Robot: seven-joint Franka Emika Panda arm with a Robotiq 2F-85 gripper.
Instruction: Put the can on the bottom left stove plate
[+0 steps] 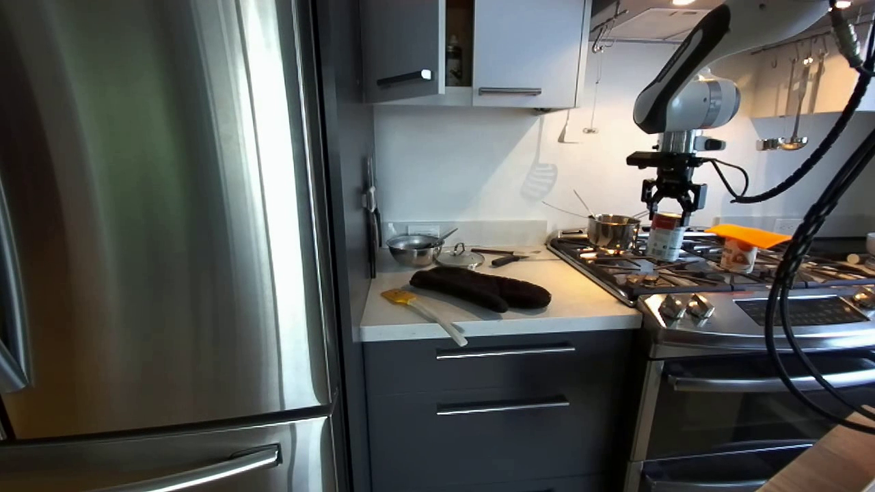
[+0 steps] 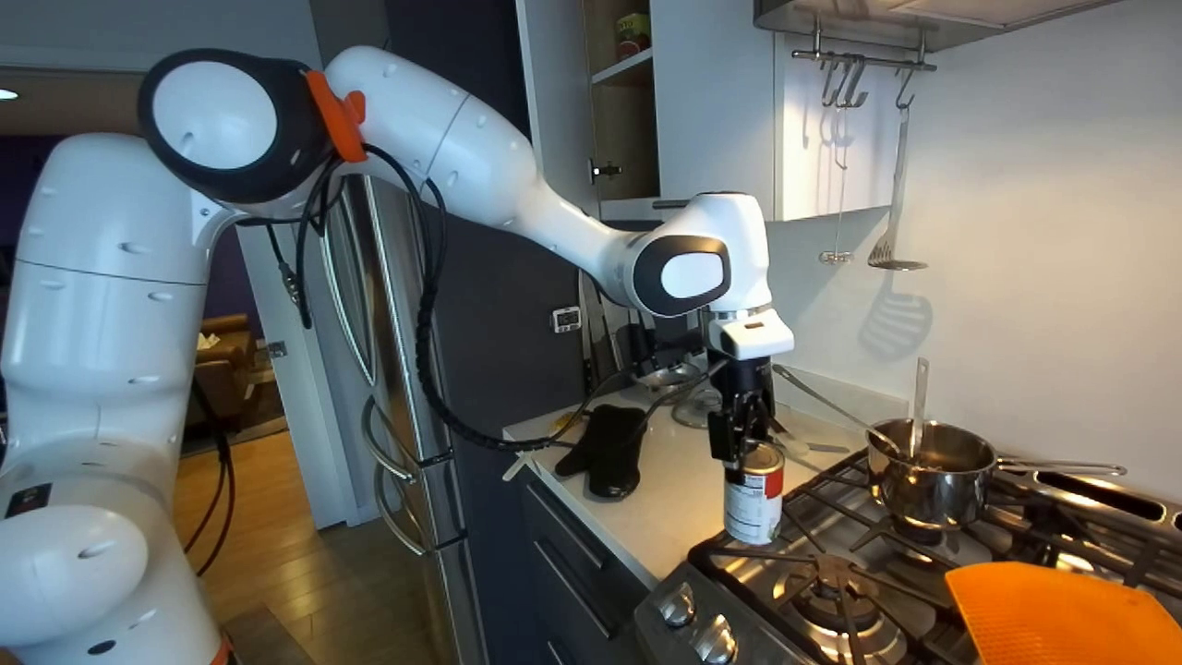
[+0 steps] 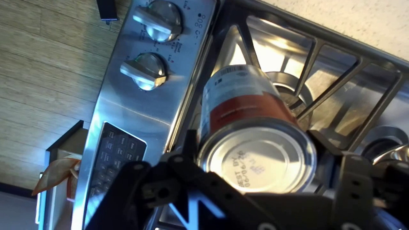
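The can (image 1: 665,239) has a red and pale label and is upright in both exterior views (image 2: 753,503). My gripper (image 1: 670,216) is shut around its top rim, with a finger on each side, as the wrist view shows (image 3: 257,142). The can's lid and label fill the middle of the wrist view (image 3: 252,108). The can appears held a little above the grate at the cooktop's left side. The bottom left stove plate (image 2: 836,596) is the burner nearest the two left knobs. It shows partly behind the can in the wrist view (image 3: 292,92).
A metal pot (image 2: 928,476) with utensils stands on the back left burner. An orange-topped item (image 1: 742,249) stands on the cooktop to the right. Dark mitts (image 1: 478,287), a brush (image 1: 424,311) and a metal bowl (image 1: 413,251) lie on the counter. Knobs (image 3: 145,70) line the front.
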